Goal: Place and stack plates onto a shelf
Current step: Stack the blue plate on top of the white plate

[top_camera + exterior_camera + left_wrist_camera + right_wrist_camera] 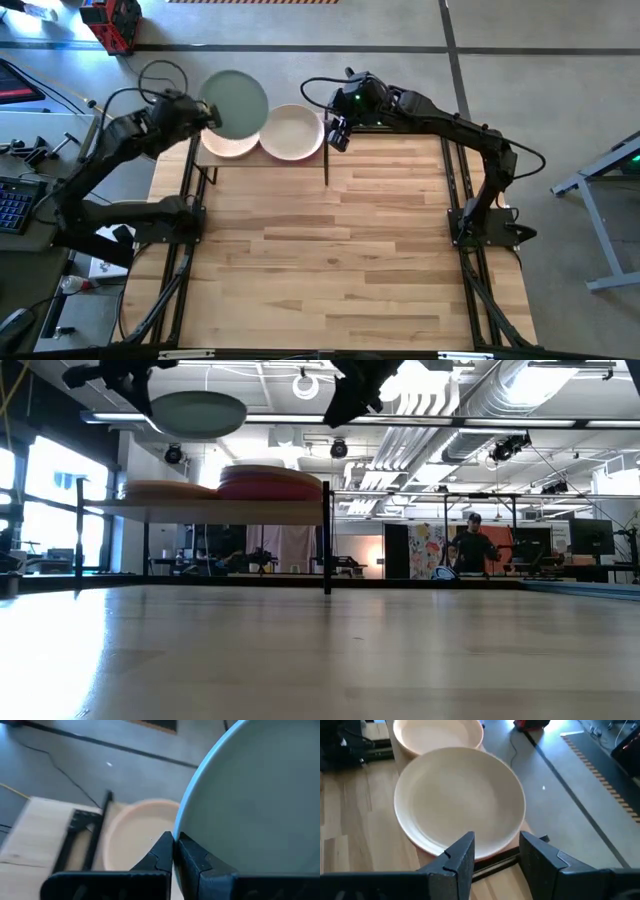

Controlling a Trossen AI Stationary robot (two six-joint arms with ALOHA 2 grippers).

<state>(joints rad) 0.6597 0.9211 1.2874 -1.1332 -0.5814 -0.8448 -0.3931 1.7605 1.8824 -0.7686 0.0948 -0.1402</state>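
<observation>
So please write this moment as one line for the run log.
left gripper: shut on mint green plate, above left stack | right gripper: open, over cream plate | shelf: two stacks

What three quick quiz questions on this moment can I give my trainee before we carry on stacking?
1. True or false: the left end effector is shut on the rim of the mint green plate, held above the shelf.
2. Which plate tops the stack under the right end effector? A) magenta B) cream C) purple
3. Fill in: the right end effector's fingers are ____, holding nothing.

Key: 1 true. 2 B, the cream plate. 3 open.
</observation>
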